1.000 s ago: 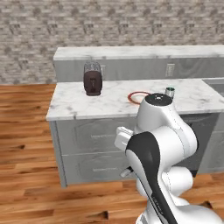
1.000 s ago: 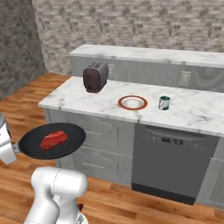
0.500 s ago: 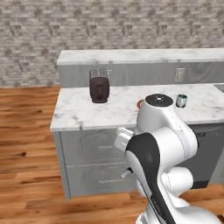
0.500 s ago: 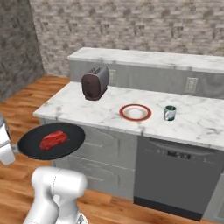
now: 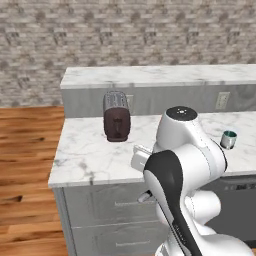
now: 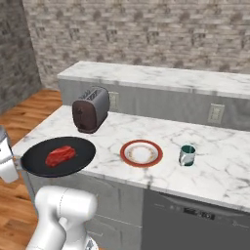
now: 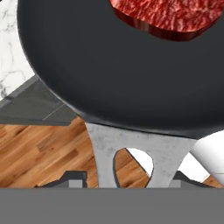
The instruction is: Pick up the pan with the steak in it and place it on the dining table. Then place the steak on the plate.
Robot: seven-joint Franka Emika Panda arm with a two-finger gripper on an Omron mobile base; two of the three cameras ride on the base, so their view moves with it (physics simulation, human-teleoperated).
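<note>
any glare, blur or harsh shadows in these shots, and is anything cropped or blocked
Right base view: flat even light, no glare, soft edges; the pan casts no clear shadow on the dining table beside the plate. Left base view: the white arm blocks the table's middle. Hand view: close up, the steak is cropped by the top edge, and the pan's handle reaches the bottom.

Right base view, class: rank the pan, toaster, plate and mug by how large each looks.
1. Pan, largest, though it is nearest the camera.
2. Toaster; similar in area to the plate, so unsure.
3. Plate.
4. Mug, smallest.
</note>
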